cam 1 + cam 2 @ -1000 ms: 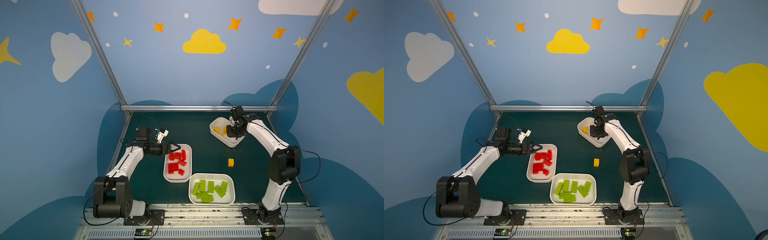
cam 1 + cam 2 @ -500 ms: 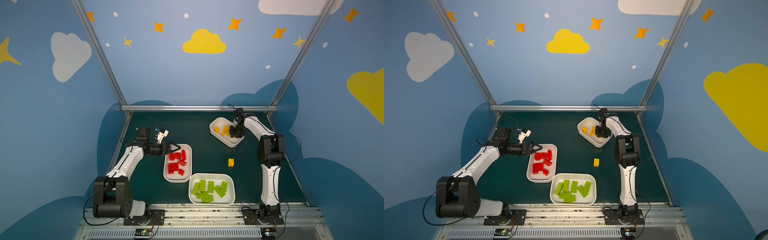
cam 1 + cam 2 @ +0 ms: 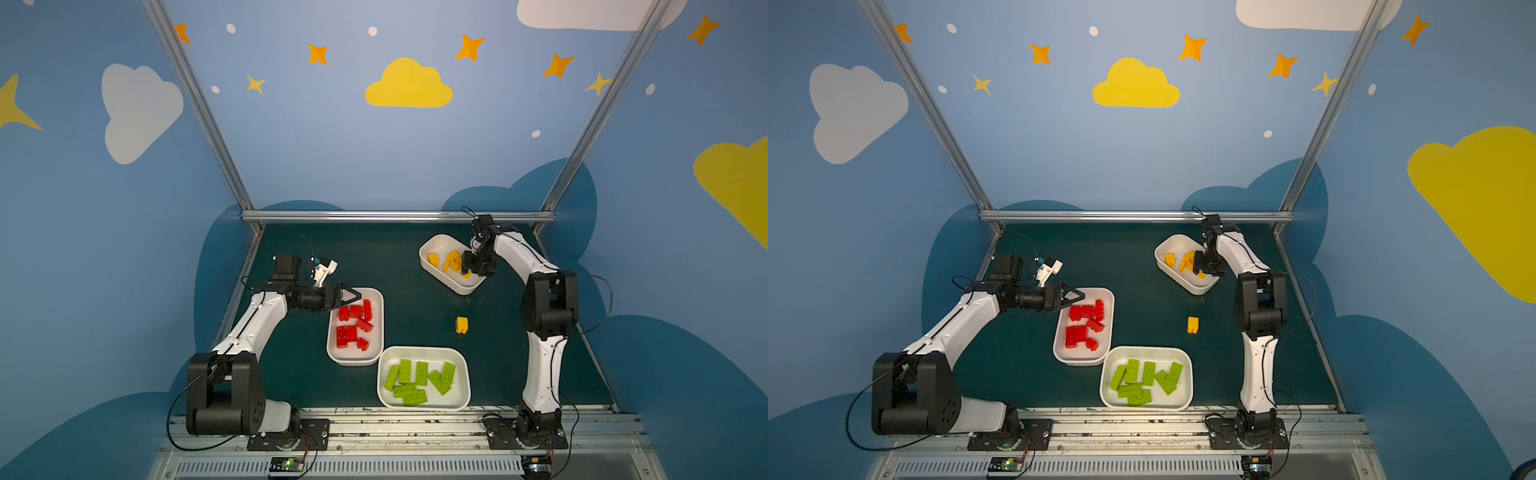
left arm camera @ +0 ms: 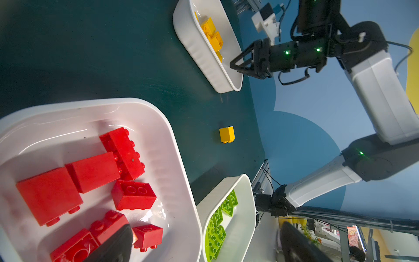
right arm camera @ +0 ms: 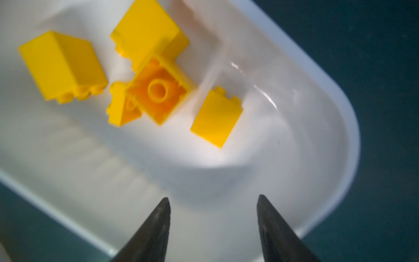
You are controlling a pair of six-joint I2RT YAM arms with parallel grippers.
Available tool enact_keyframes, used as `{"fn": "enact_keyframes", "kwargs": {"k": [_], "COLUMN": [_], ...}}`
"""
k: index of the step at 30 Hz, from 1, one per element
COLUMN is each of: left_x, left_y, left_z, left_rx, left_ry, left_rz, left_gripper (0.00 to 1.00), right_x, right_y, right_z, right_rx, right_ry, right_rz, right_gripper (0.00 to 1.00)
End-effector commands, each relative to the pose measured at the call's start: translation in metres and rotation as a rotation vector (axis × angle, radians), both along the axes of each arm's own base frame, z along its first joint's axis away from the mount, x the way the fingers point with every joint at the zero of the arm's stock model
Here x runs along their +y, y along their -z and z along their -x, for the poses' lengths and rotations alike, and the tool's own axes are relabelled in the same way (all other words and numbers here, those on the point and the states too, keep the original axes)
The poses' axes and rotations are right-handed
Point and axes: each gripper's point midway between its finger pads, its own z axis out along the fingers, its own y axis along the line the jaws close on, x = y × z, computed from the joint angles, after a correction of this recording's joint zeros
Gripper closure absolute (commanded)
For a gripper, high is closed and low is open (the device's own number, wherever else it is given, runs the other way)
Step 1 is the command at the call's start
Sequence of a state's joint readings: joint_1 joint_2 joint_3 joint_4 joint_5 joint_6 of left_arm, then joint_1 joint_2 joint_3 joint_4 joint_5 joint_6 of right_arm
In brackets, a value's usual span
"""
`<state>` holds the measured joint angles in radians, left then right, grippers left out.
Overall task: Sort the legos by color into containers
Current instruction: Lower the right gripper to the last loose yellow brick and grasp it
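Firstly, edges: the dark green table mat (image 3: 415, 257) ends at a silver aluminium back rail (image 3: 395, 216), slanting frame posts (image 3: 199, 108) at the sides and the arms' base rail (image 3: 395, 430) in front.
Open room: bare mat runs along the back, down the middle between the tubs, and left of the red tub.
Containers: the white plastic tub of red studded bricks (image 3: 353, 360) sits left of centre. Its front corner is just beside the white plastic tub of lime green bricks (image 3: 462, 395); I cannot tell whether they touch. The white plastic tub of yellow bricks (image 3: 440, 279) stands apart at back right.
Loose piece: a small yellow square brick (image 3: 461, 325) lies alone on the mat between the yellow and green tubs, touching neither.
Right claw: the right gripper (image 5: 213, 197) hangs over one end of the yellow tub, fingers partly spread, holding and touching nothing. Five yellow bricks (image 5: 158, 90) lie beyond its tips.
Left claw: the left gripper (image 3: 352, 296) hovers over the red tub's back corner, spread wide and empty.
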<state>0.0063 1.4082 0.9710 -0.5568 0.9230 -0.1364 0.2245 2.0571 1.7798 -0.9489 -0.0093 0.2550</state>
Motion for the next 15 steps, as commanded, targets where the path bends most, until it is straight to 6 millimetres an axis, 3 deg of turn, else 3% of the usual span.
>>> {"fn": "enact_keyframes", "kwargs": {"k": [1,4,9,12,15], "left_x": [0.001,0.001,0.000,0.000,0.000], "left_y": [-0.005,-0.005,-0.010,-0.011,-0.013], "left_z": [0.002,0.003,0.002,0.002,0.002], "left_rx": [-0.016,-0.017,-0.031,-0.034,-0.037], "left_ry": [0.010,0.010,0.004,0.003,0.002], "left_rz": [-0.006,-0.006,0.001,0.005,0.006], "left_gripper": [0.00,0.01,0.01,0.01,0.01], "right_x": [0.025,0.038,0.047,0.039,0.035], "right_y": [-0.036,-0.038,-0.025,-0.009,0.010], "right_z": [0.041,0.086,0.153,0.172,0.178], "right_rx": [-0.025,0.009,0.086,0.107,0.109], "right_ry": [-0.038,-0.034,0.000,0.042,0.053], "right_rz": [-0.079,-0.109,-0.091,-0.036,0.002], "right_gripper": [0.32,0.20,0.18,0.18,0.19]}}
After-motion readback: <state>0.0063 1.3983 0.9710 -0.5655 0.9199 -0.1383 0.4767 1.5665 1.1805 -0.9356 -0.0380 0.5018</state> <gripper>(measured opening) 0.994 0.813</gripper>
